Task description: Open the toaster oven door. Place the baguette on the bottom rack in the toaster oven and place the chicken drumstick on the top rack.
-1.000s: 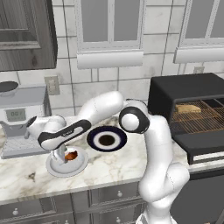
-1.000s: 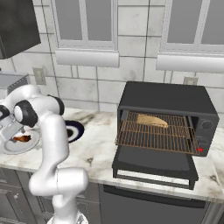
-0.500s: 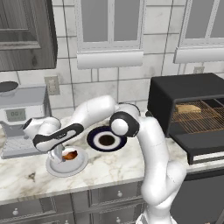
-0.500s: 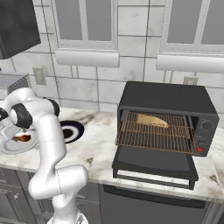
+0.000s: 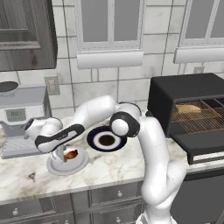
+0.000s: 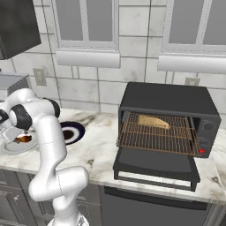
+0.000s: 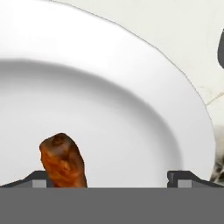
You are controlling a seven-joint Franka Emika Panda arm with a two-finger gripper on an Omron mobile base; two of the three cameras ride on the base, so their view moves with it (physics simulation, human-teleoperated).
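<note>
The chicken drumstick (image 7: pixel 63 162) lies on a white plate (image 7: pixel 131 87) and rises just inside the left fingertip (image 7: pixel 38 179). My gripper (image 7: pixel 111 179) is open and hangs low over the plate, fingers spread wide. From the left base, the gripper (image 5: pixel 59 153) stands beside the drumstick (image 5: pixel 71 154) on the plate (image 5: pixel 81 165). The toaster oven (image 6: pixel 170 103) has its door (image 6: pixel 154 163) folded down. The baguette (image 6: pixel 153 122) lies on a wire rack (image 6: pixel 156 137) inside; I cannot tell which rack.
A dark blue-rimmed plate (image 5: pixel 106 139) sits on the marble counter between the white plate and the oven. A silver-grey coffee machine (image 5: pixel 22 118) stands at the back left, close to the arm. The open oven door ends short of the counter edge.
The hand has come down and a little left over the white plate, close to the drumstick. The jaws stayed open. Oven and baguette have not moved.
</note>
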